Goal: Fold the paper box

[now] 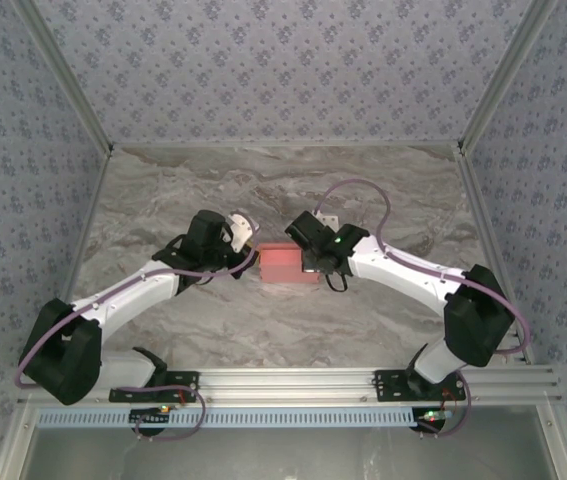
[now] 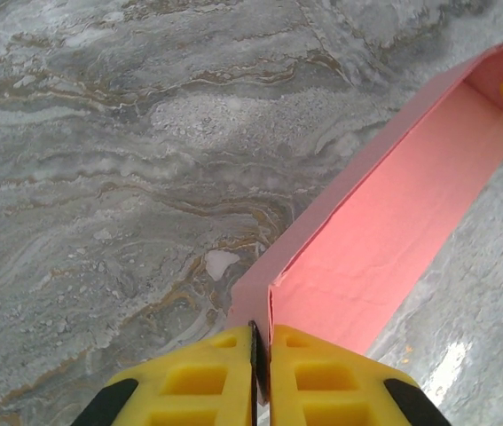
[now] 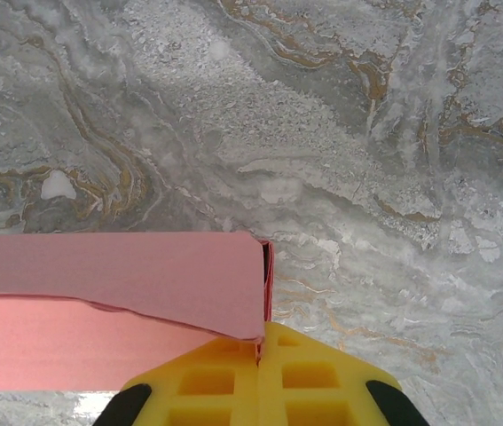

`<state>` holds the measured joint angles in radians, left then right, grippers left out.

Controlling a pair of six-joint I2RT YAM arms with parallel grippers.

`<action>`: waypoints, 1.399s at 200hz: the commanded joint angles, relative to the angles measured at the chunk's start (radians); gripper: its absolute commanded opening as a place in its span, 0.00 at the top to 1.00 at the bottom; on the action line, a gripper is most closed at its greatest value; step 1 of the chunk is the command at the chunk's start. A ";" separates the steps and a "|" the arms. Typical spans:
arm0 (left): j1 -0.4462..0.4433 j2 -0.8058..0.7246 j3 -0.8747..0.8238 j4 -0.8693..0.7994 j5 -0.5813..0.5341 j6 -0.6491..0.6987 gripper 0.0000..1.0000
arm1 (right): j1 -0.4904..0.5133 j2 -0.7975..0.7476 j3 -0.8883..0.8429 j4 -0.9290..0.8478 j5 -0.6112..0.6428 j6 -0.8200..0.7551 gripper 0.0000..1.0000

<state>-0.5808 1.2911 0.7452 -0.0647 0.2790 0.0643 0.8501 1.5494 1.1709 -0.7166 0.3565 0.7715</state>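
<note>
Paper box (image 1: 287, 264) lies at the middle of the marble-patterned table (image 1: 293, 330), between the two arms, which reach in from either side and meet at it. It is plain salmon-pink card, partly formed. The left wrist view shows a long panel standing up from a crease with a short end wall at its far corner, and the right wrist view shows a top panel lying over a second layer, their edges not quite flush. The left gripper (image 2: 260, 335) is clamped on a thin edge of card at the box's left end, its yellow fingers (image 2: 198, 377) pressed together on it; the right gripper (image 3: 260, 344) pinches a corner at the opposite end likewise. The step in hand looks like holding both ends to square the walls, roughly midway through the fold. The next move probably calls for both arms acting together, since uneven pulling could skew or tear the thin card. No brand, label or writing is readable anywhere.
</note>
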 commanded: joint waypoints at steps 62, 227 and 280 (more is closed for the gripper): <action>-0.048 -0.003 0.084 0.033 -0.012 -0.284 0.94 | 0.036 0.056 0.012 -0.045 -0.025 0.041 0.93; -0.062 0.064 0.029 0.084 -0.013 -0.437 0.95 | 0.049 0.080 0.013 -0.051 -0.017 0.048 0.93; -0.064 0.032 -0.003 0.025 -0.092 -0.376 0.95 | 0.049 0.078 0.052 -0.057 -0.010 0.045 0.93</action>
<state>-0.6201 1.3426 0.7673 -0.0040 0.1646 -0.3477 0.8799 1.5936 1.2076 -0.7517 0.4042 0.8047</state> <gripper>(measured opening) 0.053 0.071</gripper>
